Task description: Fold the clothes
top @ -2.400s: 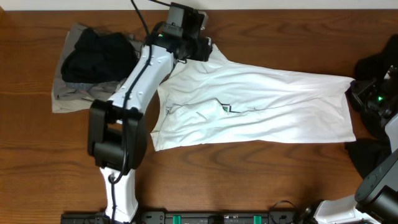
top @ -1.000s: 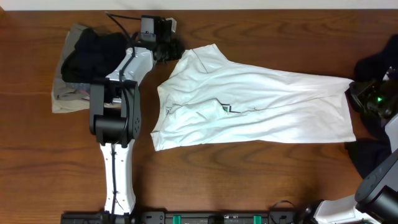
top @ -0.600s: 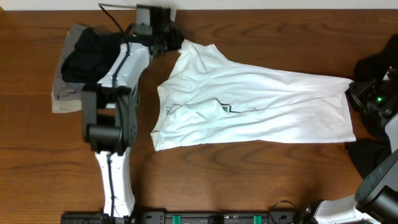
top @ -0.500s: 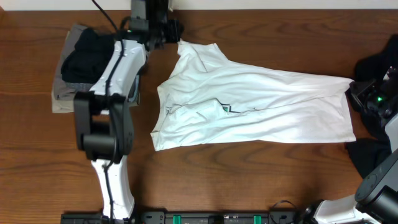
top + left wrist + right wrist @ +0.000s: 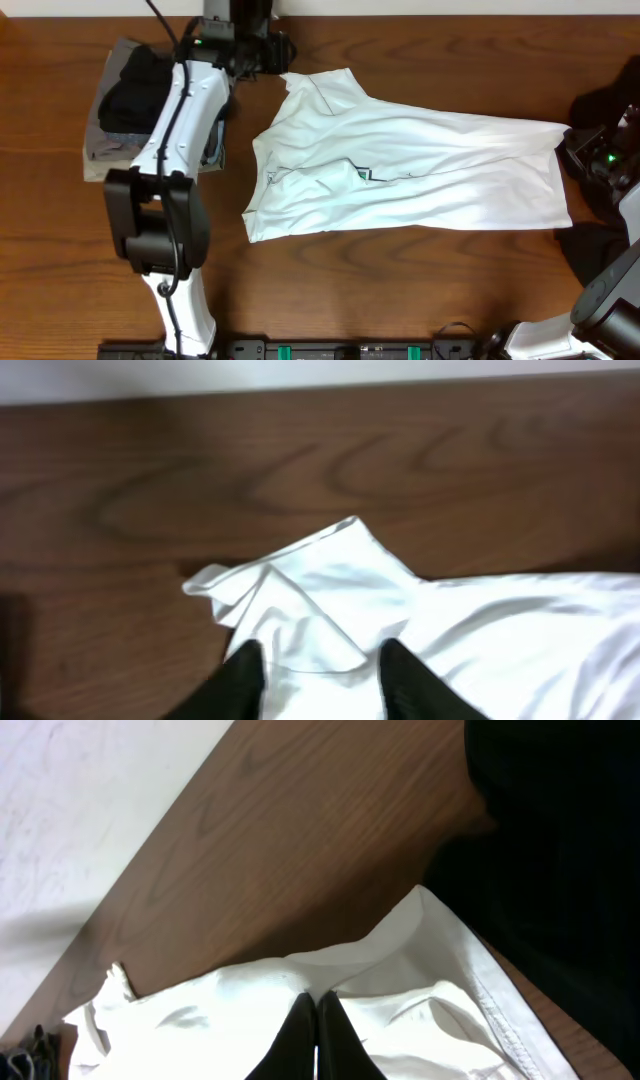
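Left hand [image 5: 320, 665] parted over white T-shirt [image 5: 430, 165], print [image 5: 364, 175] unreadable

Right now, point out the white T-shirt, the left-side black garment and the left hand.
white T-shirt [image 5: 420, 170]: overhead view, mid-body.
black garment [image 5: 135, 90]: overhead view, its middle.
left hand [image 5: 322, 668]: left wrist view, between fingertips.

Brown wood table [image 5: 150, 490] filling most of view, pale wall [image 5: 300, 375] along top edge. White shirt [image 5: 340, 585] bunched at a folded, hemmed corner, spreading off toward lower right. At bottom edge, left gripper [image 5: 320, 665]: dark fingers [image 5: 243, 680] standing apart, rounded fold of shirt between them.
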